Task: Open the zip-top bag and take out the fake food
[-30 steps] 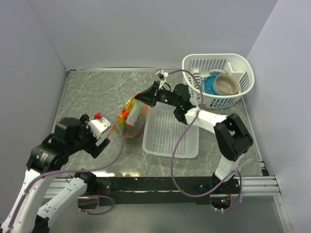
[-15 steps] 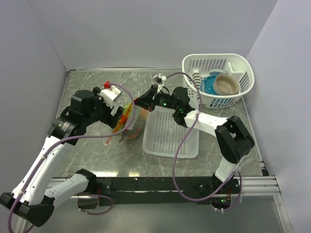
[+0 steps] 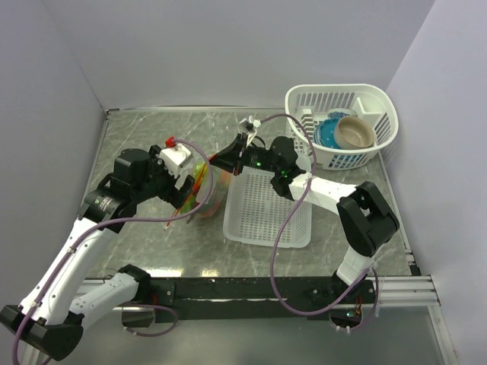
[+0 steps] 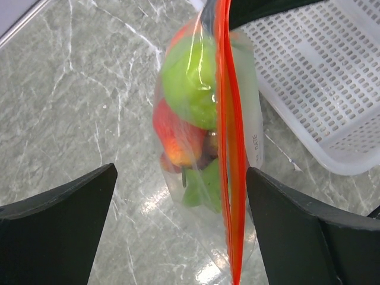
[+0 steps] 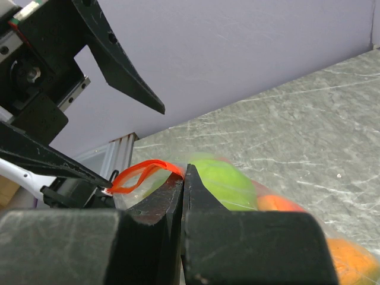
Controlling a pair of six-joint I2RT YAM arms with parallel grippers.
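Two black fingers on the right gripper (image 5: 185,178) are squeezed flat together, zero gap. They're pinching the top of the small clear crinkly zip-top bag (image 5: 237,184) right by its orange-red zip strip (image 5: 139,175), which loops out to one side of the pinch. So that one's clamped on the bag, no question. From above, the right gripper (image 3: 218,160) holds the bag (image 3: 207,190) up by that top edge.

The left gripper (image 4: 181,173) is spread wide, jaws well apart and touching nothing. The bag (image 4: 252,139) hangs between them, and the zip strip (image 4: 228,154) runs as a straight line closer to one finger than the other. In the right wrist view one of the left gripper's fingers (image 5: 127,74) sits above the strip, and the other's tip is right at the strip's end.

Packed inside the bag is the glossy plastic fake food (image 4: 190,89). There's a light green piece up top, a red-and-yellow piece (image 4: 178,136) under it and a darker green bit (image 4: 205,184) lower down. The right wrist view also shows an orange piece (image 5: 279,205). Can't tell if the bag's bottom actually touches the tabletop.

Just beside the bag lies the white rectangular slotted plastic tray (image 3: 270,213), flat on the grey-green marble-look table (image 3: 144,141). In the far right corner there's a white plastic slotted basket (image 3: 384,106) holding a blue bowl (image 3: 329,134) and a beige bowl (image 3: 354,131).
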